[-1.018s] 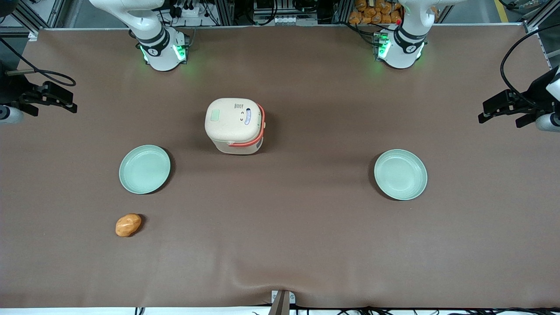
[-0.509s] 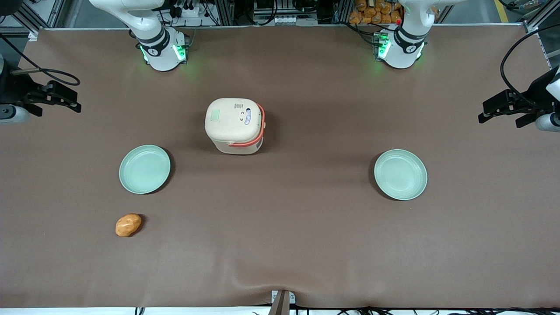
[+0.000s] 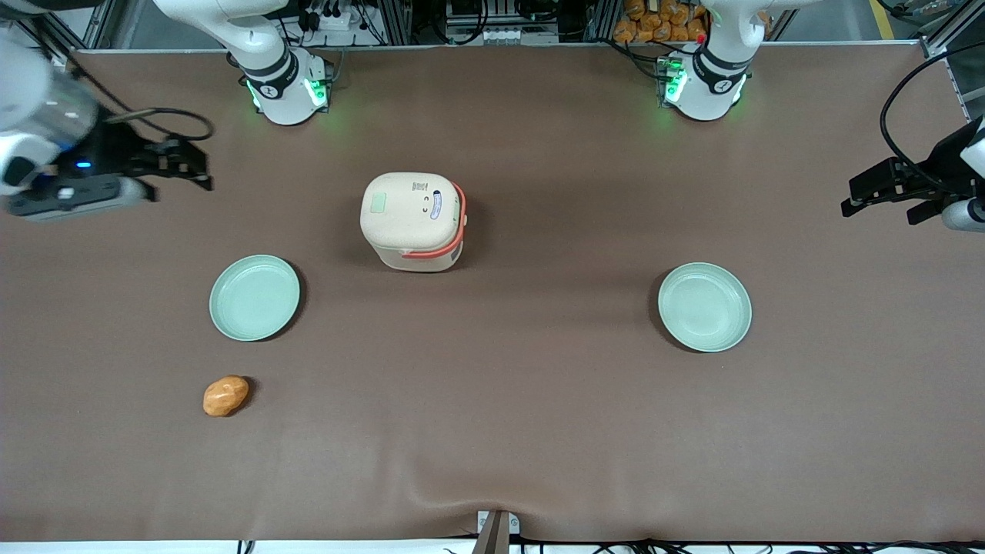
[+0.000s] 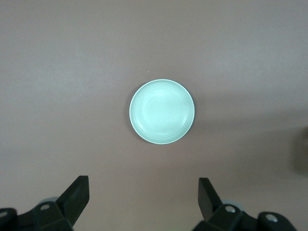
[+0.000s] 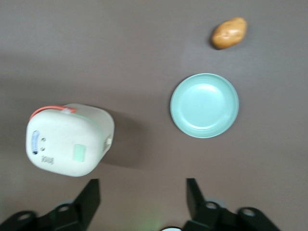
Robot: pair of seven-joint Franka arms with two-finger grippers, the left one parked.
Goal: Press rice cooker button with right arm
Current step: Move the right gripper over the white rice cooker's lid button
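Swung inward from the working arm's end of the table over the last second: the right arm (image 3: 46,115), with its gripper (image 3: 188,163) now hanging above bare table (image 3: 492,431), well apart from the rice cooker (image 3: 413,221) and roughly at its ten o'clock in the front view. Fingers (image 5: 89,198) spread wide, holding nothing. Lid closed, cooker upright near table centre, farther from the front camera than both plates. Probably light, rigid plastic, liable to skid under a sideways shove. Best pressed straight down on the pale green button (image 3: 378,202), not gripped.
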